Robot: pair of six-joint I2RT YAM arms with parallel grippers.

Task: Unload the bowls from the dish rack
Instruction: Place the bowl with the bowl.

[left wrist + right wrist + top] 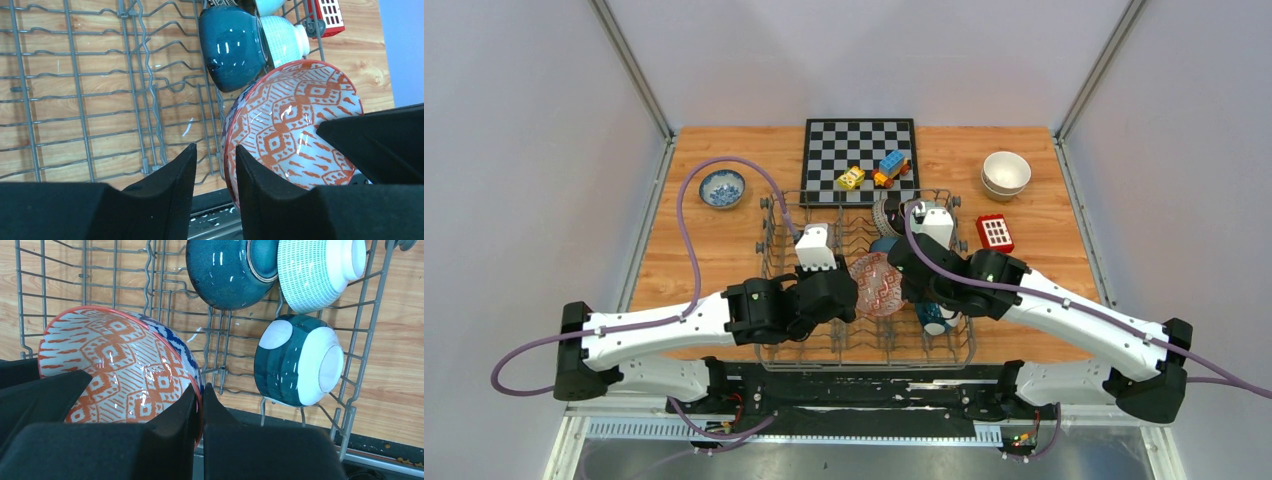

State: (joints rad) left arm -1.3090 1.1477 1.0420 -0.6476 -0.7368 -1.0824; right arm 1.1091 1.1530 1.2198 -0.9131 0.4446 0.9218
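Two cream bowls [1006, 172] show only overhead.

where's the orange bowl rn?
Orange bowl: top view, mid rack, between the left gripper and right gripper, which pinches its rim; teal bowl just beyond.

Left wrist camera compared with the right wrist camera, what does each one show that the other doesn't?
Left wrist only: the red toy block outside the dish rack. Right wrist only: a teal bowl with white patches, lying on its side. Both: the orange-patterned bowl, the dark teal bowl and the mint striped bowl.
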